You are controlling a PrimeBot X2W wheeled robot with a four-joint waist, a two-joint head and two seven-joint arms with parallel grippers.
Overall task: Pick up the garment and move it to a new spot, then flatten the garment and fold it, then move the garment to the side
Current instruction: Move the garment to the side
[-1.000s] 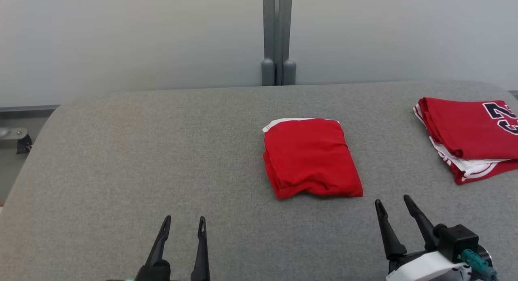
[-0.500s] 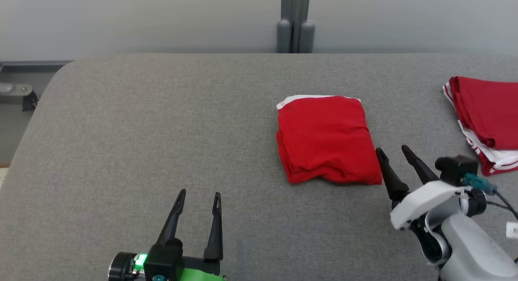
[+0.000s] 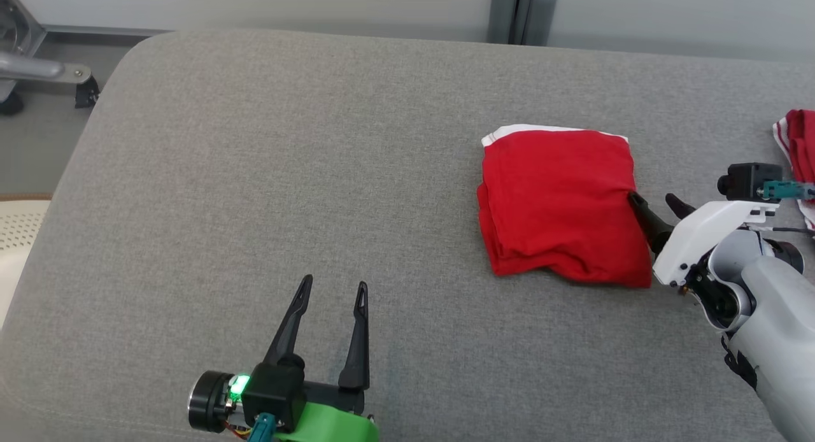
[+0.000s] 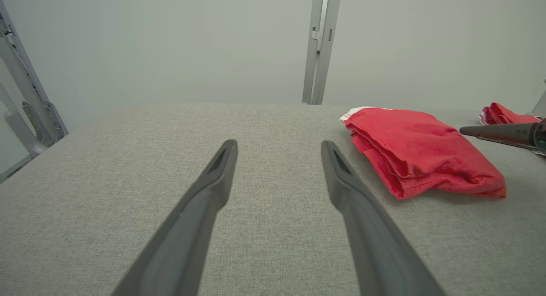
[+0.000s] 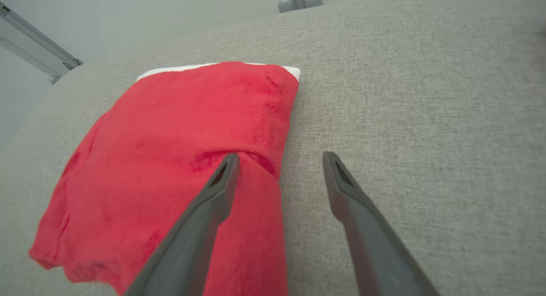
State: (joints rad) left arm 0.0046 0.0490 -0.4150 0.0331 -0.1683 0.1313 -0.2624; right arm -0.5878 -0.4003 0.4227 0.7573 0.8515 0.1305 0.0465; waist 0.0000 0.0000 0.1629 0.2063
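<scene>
One grey fabric-covered desk (image 3: 255,142) is set before a pale wall (image 4: 170,44). The red garment (image 3: 560,206), folded into a square with a white strip along its far edge, is laid right of centre. Left jaws and right jaws are spread wide, empty; the right ones are placed at the garment's right edge.

Grey fabric-covered desk (image 3: 255,142) with a rounded corner, stretching ahead of the left pincer (image 3: 335,281). Past its far edge, ahead and right of the pincer, a grey upright post (image 3: 522,9) against a pale, evenly lit wall (image 3: 255,2). Far to the pincer's left, a metal frame (image 3: 35,68) above grey floor (image 3: 38,149)
</scene>
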